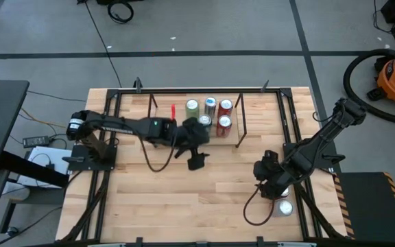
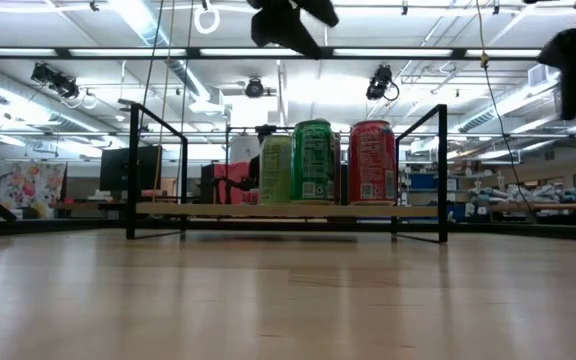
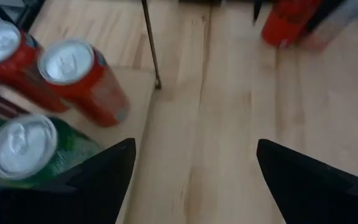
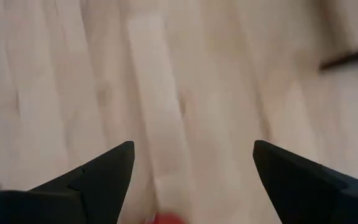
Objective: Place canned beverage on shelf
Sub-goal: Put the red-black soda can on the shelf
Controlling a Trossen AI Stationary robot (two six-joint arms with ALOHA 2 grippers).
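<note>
High: shelf (image 1: 239,127) holds five cans; loose can (image 1: 284,208) upright on worktop (image 1: 184,199) by right hand (image 1: 269,182), far from left hand (image 1: 196,147).
Left wrist: fingers spread, empty.
Right wrist: fingers apart, nothing gripped, red rim just below.

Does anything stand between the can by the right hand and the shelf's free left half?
Likely yes. The left hand, open and empty, hangs before the shelf, roughly on the line from the can to its bare left half. Standing cans fill the right half. The right hand hovers by the can, open.
</note>
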